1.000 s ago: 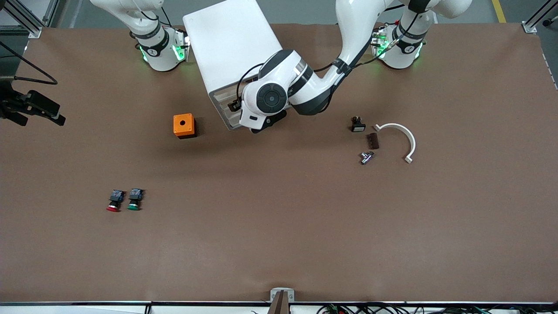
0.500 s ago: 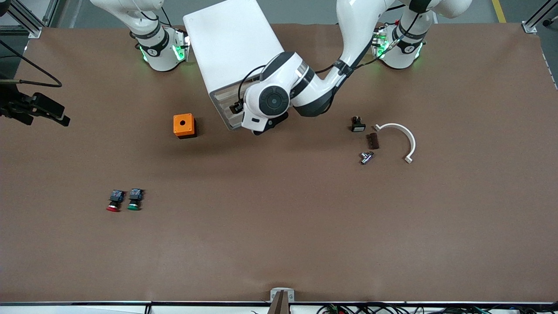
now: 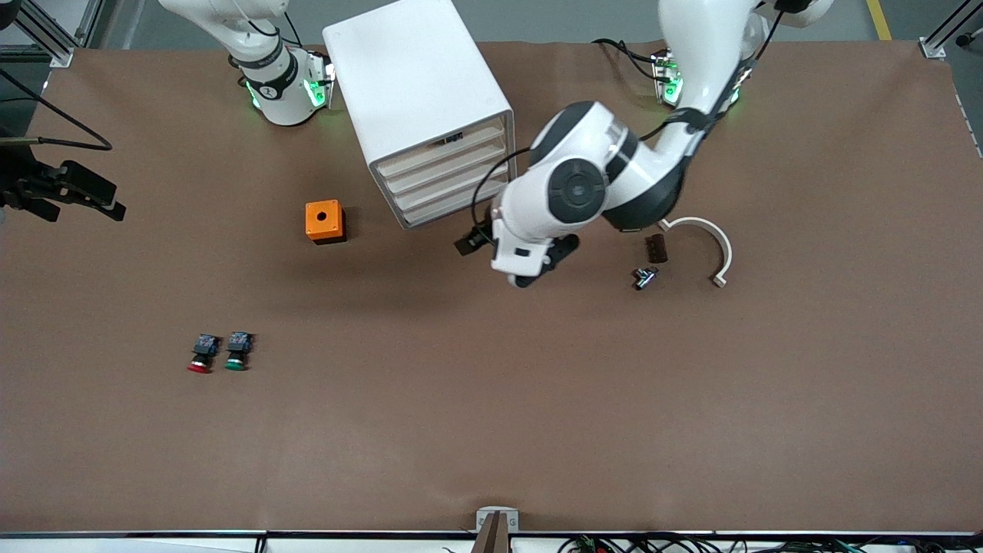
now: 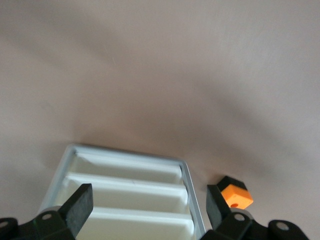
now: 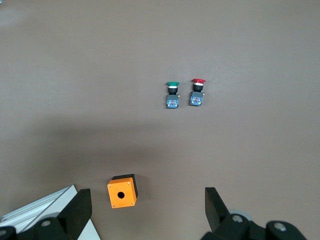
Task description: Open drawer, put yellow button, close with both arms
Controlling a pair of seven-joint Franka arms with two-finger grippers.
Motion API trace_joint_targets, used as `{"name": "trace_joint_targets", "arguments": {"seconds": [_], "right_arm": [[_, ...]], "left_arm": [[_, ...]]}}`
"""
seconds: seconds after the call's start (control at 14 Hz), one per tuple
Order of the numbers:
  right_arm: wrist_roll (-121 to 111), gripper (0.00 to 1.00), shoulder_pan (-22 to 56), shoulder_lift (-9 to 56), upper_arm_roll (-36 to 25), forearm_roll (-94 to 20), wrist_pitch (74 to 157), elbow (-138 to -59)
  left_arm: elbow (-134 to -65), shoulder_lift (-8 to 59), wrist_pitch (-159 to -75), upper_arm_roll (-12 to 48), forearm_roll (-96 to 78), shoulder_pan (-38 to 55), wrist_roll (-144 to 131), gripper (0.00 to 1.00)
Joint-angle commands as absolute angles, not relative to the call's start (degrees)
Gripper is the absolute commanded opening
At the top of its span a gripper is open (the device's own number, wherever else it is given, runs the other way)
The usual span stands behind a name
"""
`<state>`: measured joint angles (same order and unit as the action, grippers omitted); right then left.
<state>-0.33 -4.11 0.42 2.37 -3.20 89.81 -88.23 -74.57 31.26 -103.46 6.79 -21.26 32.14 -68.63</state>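
L gripper (image 4: 145, 212) wide, empty, over table beside cabinet (image 3: 418, 92) | R gripper (image 5: 145, 212) wide, waits | drawer (image 3: 445, 152) looks shut | yellow button unseen | risk: wrong-button grab, red (image 3: 200, 362)/green (image 3: 236, 359) near.

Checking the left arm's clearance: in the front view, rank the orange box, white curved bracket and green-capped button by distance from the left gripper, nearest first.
Left gripper, jaws open, is over bare table in front of the cabinet.
1. White curved bracket, toward the left arm's end.
2. Orange box, beside the cabinet; close to the bracket's distance, so barely second.
3. Green-capped button, nearer the front camera, toward the right arm's end.
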Motion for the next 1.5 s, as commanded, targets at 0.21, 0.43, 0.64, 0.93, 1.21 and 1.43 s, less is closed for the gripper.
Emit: {"name": "trace_joint_targets", "arguments": {"seconds": [0.21,0.43,0.64,0.93,1.21,1.43], "right_arm": [[-1.1,1.0,-5.1,1.3,3.0,-3.0,89.2,-84.5],[-1.1,1.0,-5.1,1.4,3.0,-2.5,89.0,-84.2],[-1.1,1.0,-4.9,1.4,3.0,-2.6,88.9,-84.7],[-1.1,1.0,-5.0,1.3,3.0,-2.8,88.8,-84.8],[-4.3,1.0,-5.2,1.3,2.9,-1.0,89.2,-84.9],[-3.8,1.0,-5.2,1.3,2.9,-0.9,88.9,-85.0]], "left_arm": [[-95.2,10.7,-101.2,7.2,-19.2,18.0,-45.3,1.0],[-95.7,5.1,-93.5,7.4,-17.8,8.1,-30.7,1.0],[-95.7,1.7,-89.7,7.5,-14.5,2.3,-23.4,1.0],[-95.1,0.0,-89.2,7.1,-11.5,-3.9,-17.0,1.0],[-91.1,0.2,-89.6,6.7,-7.9,-6.2,-14.0,1.0],[-88.3,0.7,-90.2,0.0,-5.7,-0.1,-12.5,1.0]]}}
